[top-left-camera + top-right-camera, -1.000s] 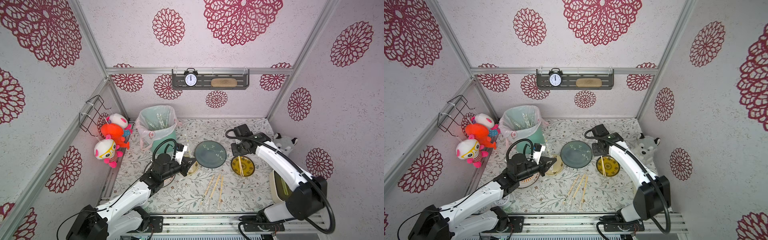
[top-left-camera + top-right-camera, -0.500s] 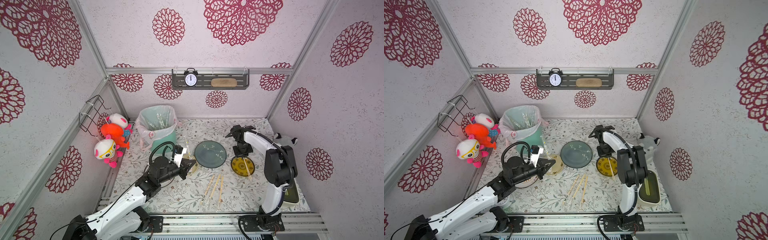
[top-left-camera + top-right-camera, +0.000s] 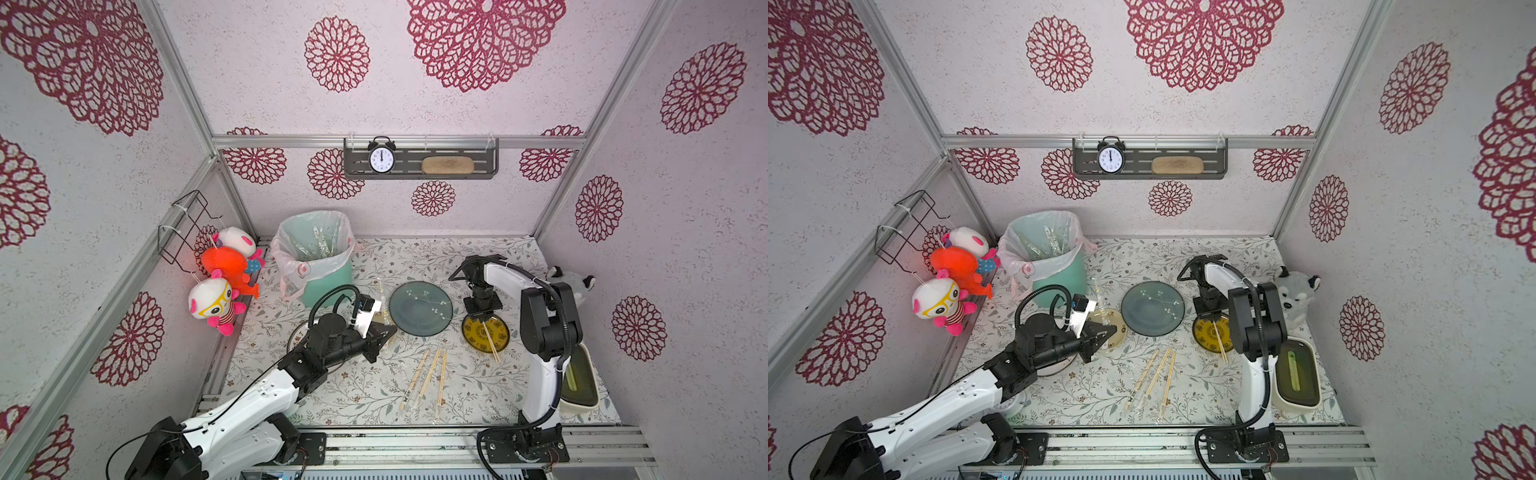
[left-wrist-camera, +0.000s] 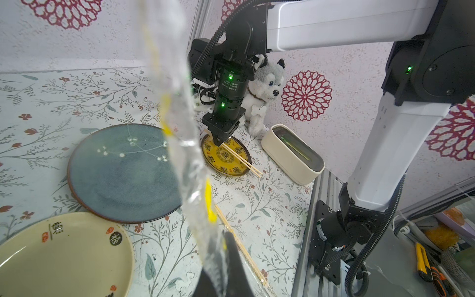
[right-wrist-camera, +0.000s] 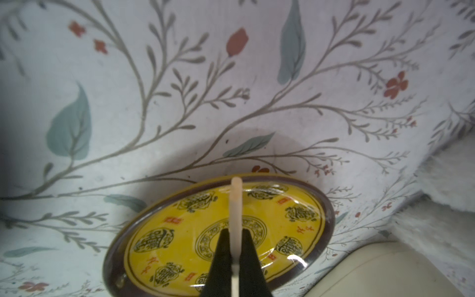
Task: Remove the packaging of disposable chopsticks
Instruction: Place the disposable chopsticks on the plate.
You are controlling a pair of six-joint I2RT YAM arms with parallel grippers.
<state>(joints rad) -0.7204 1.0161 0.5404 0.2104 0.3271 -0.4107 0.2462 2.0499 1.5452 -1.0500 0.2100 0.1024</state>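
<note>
Left gripper (image 4: 221, 240) fingers pinch the clear packaging (image 4: 180, 108), which rises beyond their tips. Right gripper (image 5: 236, 231) fingers clamp disposable chopsticks (image 5: 236, 200), jutting past the tips over a yellow plate (image 5: 180, 231).

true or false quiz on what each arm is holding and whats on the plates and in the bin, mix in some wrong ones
1. The right jaws are shut on a chopstick pair above the yellow plate. True.
2. The left jaws are open and empty. False: they pinch a clear sleeve.
3. Chopsticks lie on the blue-grey plate. False: it is bare.
4. The bin holds clear sleeves. True.
</note>
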